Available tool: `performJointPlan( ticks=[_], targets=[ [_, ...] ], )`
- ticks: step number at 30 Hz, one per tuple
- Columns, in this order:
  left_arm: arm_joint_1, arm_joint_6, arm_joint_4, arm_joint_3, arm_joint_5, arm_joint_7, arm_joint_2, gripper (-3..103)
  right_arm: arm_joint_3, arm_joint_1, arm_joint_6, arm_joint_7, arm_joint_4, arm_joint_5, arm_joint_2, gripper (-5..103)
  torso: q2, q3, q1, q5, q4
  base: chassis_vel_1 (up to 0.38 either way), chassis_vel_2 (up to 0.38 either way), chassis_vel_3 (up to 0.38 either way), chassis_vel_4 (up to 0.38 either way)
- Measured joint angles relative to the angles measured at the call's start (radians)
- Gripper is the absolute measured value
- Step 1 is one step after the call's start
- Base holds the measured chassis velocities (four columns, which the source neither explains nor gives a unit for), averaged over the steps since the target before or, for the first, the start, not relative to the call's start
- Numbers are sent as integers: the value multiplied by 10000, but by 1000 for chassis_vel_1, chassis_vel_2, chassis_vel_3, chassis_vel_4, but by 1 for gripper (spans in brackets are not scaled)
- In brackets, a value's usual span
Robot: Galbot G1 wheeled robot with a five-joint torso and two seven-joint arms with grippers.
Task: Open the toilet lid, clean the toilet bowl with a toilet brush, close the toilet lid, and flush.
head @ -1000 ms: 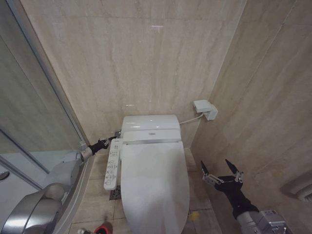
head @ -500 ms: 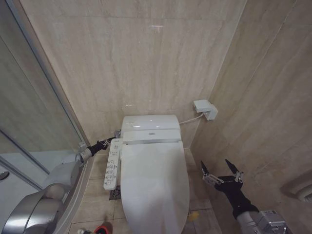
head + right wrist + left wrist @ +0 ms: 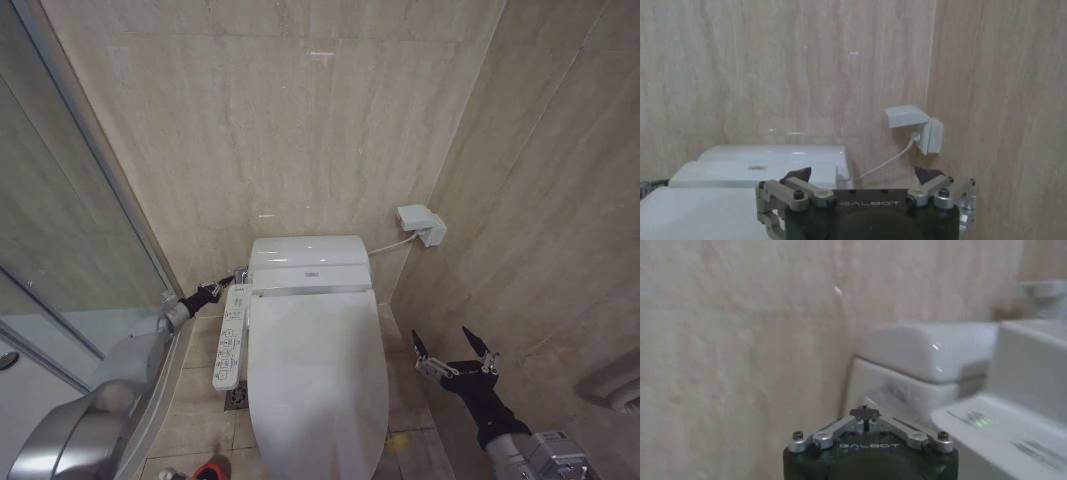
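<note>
The toilet lid [image 3: 315, 370] lies shut, glossy white, hiding the toilet bowl beneath it. My left gripper [image 3: 230, 281] reaches in low along the wall at the toilet's rear left corner, just behind the button panel [image 3: 230, 340]. In the left wrist view the left gripper [image 3: 865, 413] has its fingers shut together on nothing, pointing at the toilet's rear housing [image 3: 933, 352]. My right gripper [image 3: 442, 340] hovers open over the floor to the right of the toilet, well apart from it; the right wrist view shows the right gripper [image 3: 861, 174] with spread fingers. The toilet brush is out of view.
A glass shower partition [image 3: 60, 250] bounds the left side. A white wall socket [image 3: 420, 222] with a cable sits behind the toilet to the right. A red cup [image 3: 210, 470] stands at the bottom edge. A floor drain [image 3: 238, 397] lies beside the pedestal.
My left arm has edged slightly farther in toward the toilet's rear corner. The right arm and the lid have not moved.
</note>
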Motion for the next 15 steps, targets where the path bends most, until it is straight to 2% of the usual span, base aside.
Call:
performJointPlan(
  ticks=[1,4,5,8,9,11,12,13,14,15],
  targets=[
    [0,0,0,0,0,0,0,0,0,0,0,0,0,0,0,100,0,0,0,0,0,0,0,0,0],
    [978,-8,-1576,-6,-377,-1754,77,0,0,0,0,0,0,0,0,100,0,0,0,-5,8,0,0,0,0],
    [978,-8,-1576,-6,-377,-1754,77,0,0,0,0,0,0,0,0,100,0,0,0,-5,8,0,0,0,0],
    [1848,305,-3343,40,-643,-3650,191,0,0,0,0,0,0,0,0,100,2,0,-1,-2,5,0,0,0,0],
    [1848,305,-3343,40,-643,-3650,191,0,0,0,0,0,0,0,0,100,2,0,-1,-2,5,0,0,0,0],
    [2387,939,-4579,88,-641,-4991,325,0,0,0,0,1,-1,-1,0,100,2,-1,-1,-3,5,0,0,0,0],
    [2387,939,-4579,88,-641,-4991,325,0,0,0,0,1,-1,-1,0,100,2,-1,-1,-3,5,0,0,0,0],
    [2519,1187,-4910,106,-637,-5413,372,0,0,0,0,0,0,0,2,100,2,-1,-1,0,3,0,0,0,0],
    [2741,1606,-5510,146,-679,-6199,453,0,0,0,0,0,0,0,0,100,2,0,0,-3,7,0,0,0,0],
    [2870,1849,-5883,162,-722,-6614,498,0,0,0,0,0,-1,0,1,100,2,0,0,-1,5,0,0,0,0]
  ],
)
